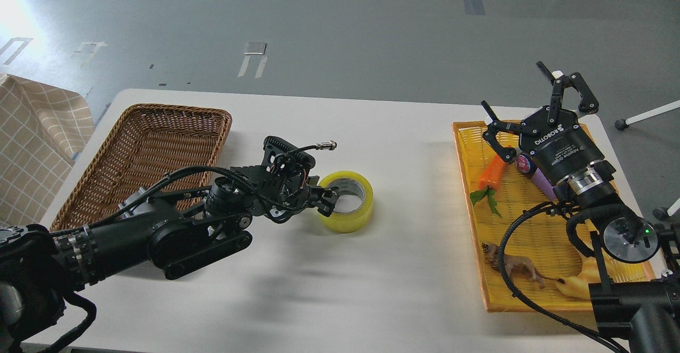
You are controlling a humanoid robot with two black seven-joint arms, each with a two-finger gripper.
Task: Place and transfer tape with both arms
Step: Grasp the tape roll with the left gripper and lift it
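Observation:
The yellow tape (353,217) lies flat on the white table (372,284), near the middle. My left gripper (325,198) reaches in low from the left. It is closed on the roll's left wall, one finger inside the grey-white core and the others outside. The roll rests on the table. My right gripper (536,109) is open and empty, fingers spread and pointing up and away. It hangs above the far end of the yellow tray (531,225), far to the right of the tape.
A brown wicker basket (159,115) stands at the table's back left, just behind my left arm. The yellow tray holds a toy carrot (493,171), a purple item (542,182), a brown toy animal (518,265) and a yellowish croissant-shaped toy (576,285).

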